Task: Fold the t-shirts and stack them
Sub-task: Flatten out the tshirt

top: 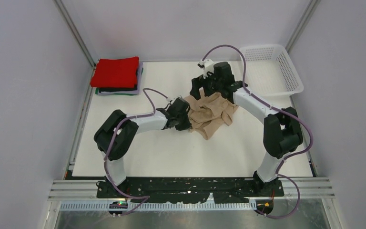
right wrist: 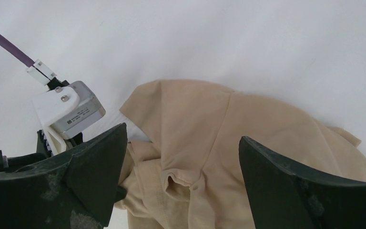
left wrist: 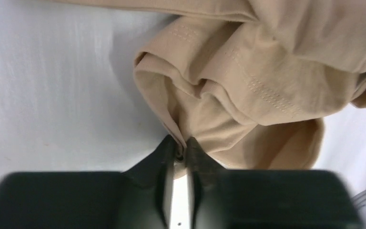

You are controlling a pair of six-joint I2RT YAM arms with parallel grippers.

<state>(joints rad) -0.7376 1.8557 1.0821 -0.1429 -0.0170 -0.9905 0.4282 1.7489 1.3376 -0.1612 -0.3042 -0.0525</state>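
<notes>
A crumpled beige t-shirt lies in the middle of the white table. My left gripper is at its left edge, shut on a hem fold; the left wrist view shows the fingertips pinching the beige cloth. My right gripper hovers above the shirt's far side, open and empty; its wrist view shows the shirt between wide-apart jaws. A stack of folded shirts, red on top with black, green and lavender edges beneath, sits at the far left corner.
A white mesh basket stands at the far right corner. The left arm's wrist camera housing shows in the right wrist view beside the shirt. Metal frame posts rise at both far corners.
</notes>
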